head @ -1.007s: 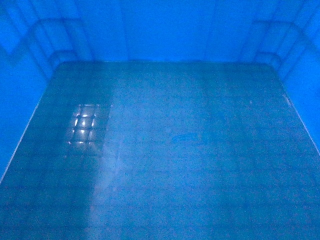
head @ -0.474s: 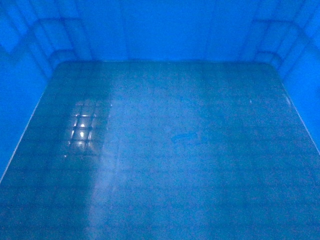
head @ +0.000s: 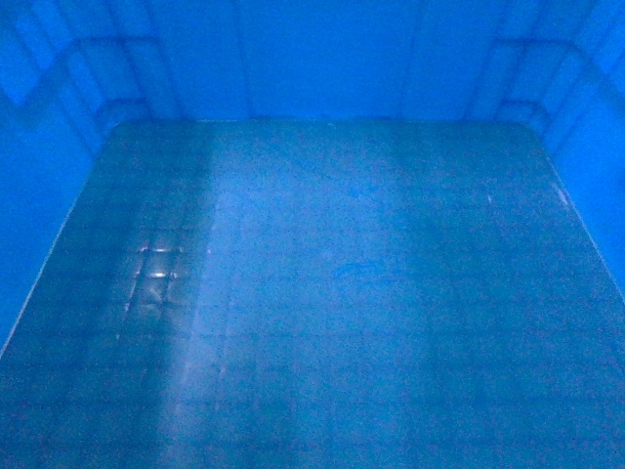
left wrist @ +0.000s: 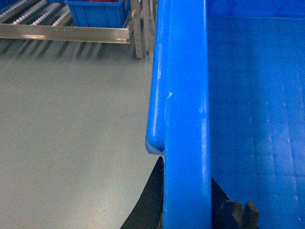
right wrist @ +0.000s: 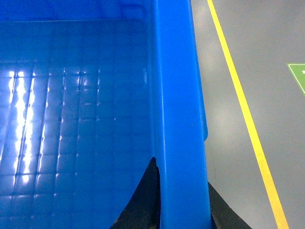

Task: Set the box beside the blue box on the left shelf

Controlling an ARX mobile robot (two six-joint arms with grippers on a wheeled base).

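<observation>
Dark fingers of the left gripper and right gripper pinch opposite thick rims of the box, which fills the head view. It is smooth blue plastic with a glossy grid-embossed floor and stepped corners. A roller shelf holding another blue crate sits upper left.

The large blue plastic crate is seen open-topped and empty, its glossy grid-embossed floor, stepped inner corners and thick rim raised above a grey floor

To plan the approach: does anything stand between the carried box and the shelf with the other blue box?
Nothing visible does. In the left wrist view, bare grey floor lies between the box and the shelf.
</observation>
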